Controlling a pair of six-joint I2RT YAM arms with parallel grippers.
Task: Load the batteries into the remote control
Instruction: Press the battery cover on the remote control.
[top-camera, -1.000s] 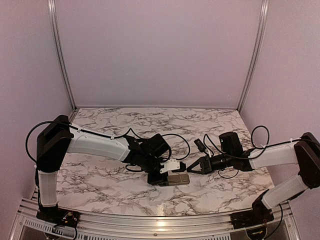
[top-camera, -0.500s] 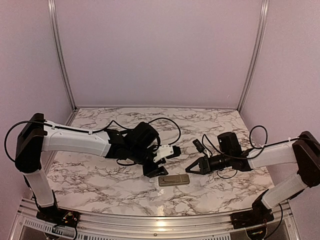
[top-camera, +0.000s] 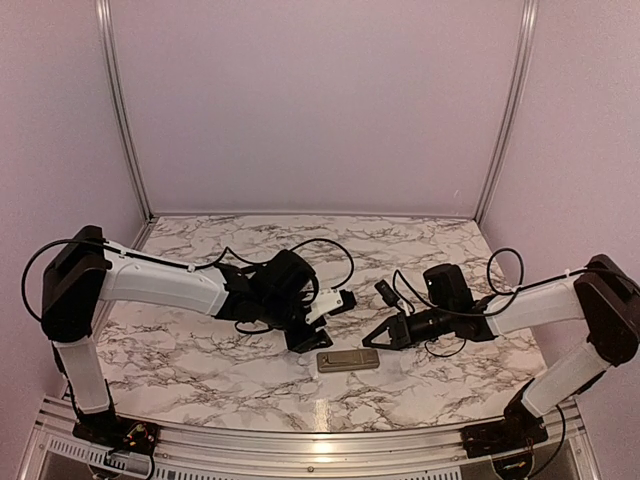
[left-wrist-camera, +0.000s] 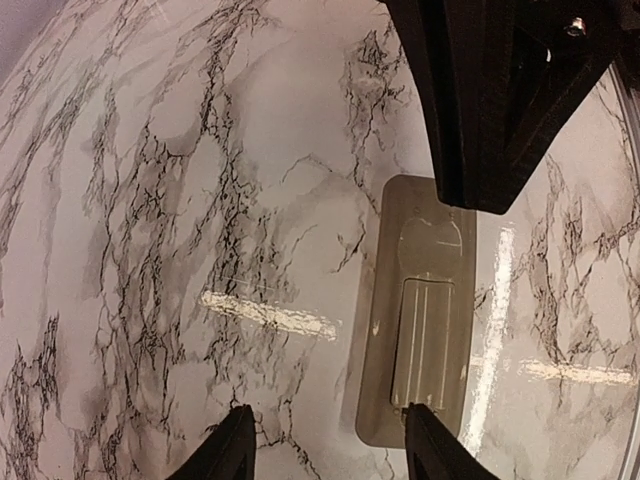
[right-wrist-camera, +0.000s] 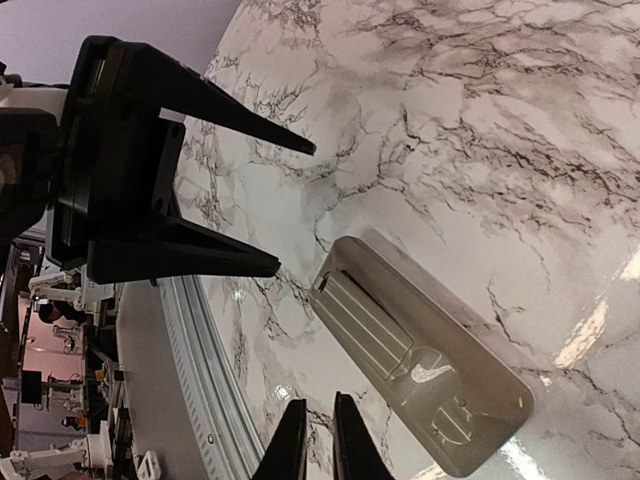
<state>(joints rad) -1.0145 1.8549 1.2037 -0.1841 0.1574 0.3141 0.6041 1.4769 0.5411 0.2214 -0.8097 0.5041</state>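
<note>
Nearest the arm bases, the remote control (top-camera: 348, 360) is seen lying flat on the marble-patterned desk (top-camera: 190, 375), its long side set along the near edge. It is turned back upward: a slim grey-beige rectangle with rounded corners. A narrower panel is set into it, grooved lengthwise over one half and marked with an arched outline at the other. Glare is caught on its glossy surface. Just beyond it, the left gripper (top-camera: 328, 320) is held above the desk, clear of the remote, with its fingers (right-wrist-camera: 215, 262) spread well apart. To the right, the right gripper (top-camera: 370, 340) is pointed with its tip close to the remote's right end. Its fingers (right-wrist-camera: 292, 445) are drawn together, and nothing is seen between them. Farther back, the desk is closed off by pale walls (top-camera: 320, 100).
</note>
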